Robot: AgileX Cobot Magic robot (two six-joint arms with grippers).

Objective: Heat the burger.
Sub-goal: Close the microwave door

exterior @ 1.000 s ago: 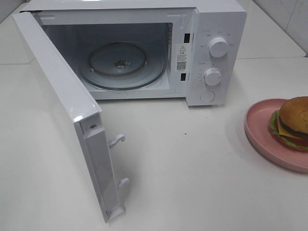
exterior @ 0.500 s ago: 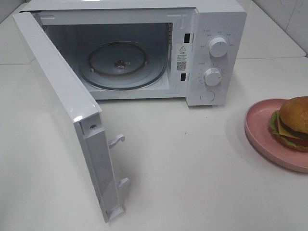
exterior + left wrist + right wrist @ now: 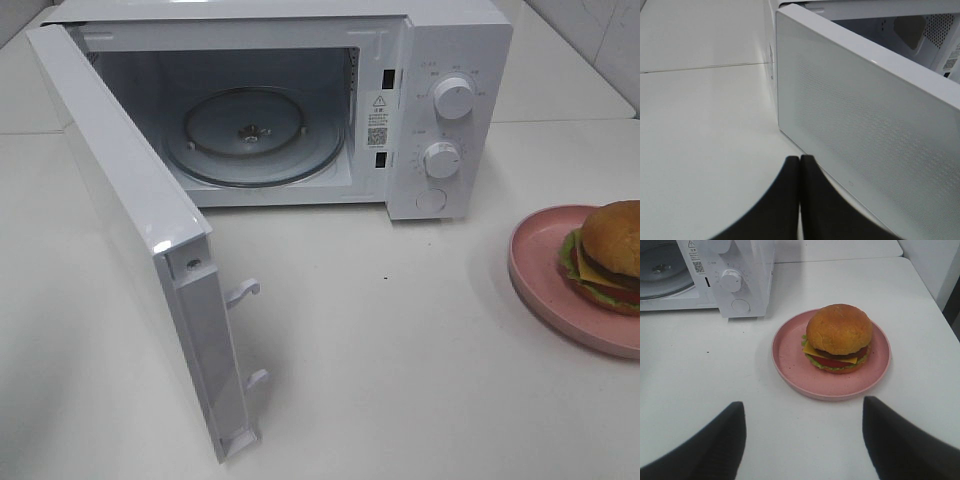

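Note:
The burger (image 3: 612, 256) (image 3: 838, 337), with a golden-brown bun, cheese, lettuce and tomato, sits on a round pink plate (image 3: 540, 280) (image 3: 790, 360) at the right edge of the table. In the right wrist view my right gripper (image 3: 802, 432) is open, its two dark fingers spread wide on the near side of the plate, touching nothing. In the left wrist view my left gripper (image 3: 800, 165) is shut, fingers pressed together, just outside the open microwave door (image 3: 865, 130). Neither gripper shows in the exterior high view.
A white microwave (image 3: 450, 60) stands at the back with its door (image 3: 130, 230) swung wide open toward the front left. A glass turntable (image 3: 255, 135) lies inside the cavity. Two knobs (image 3: 455, 98) and a round button sit on its right panel.

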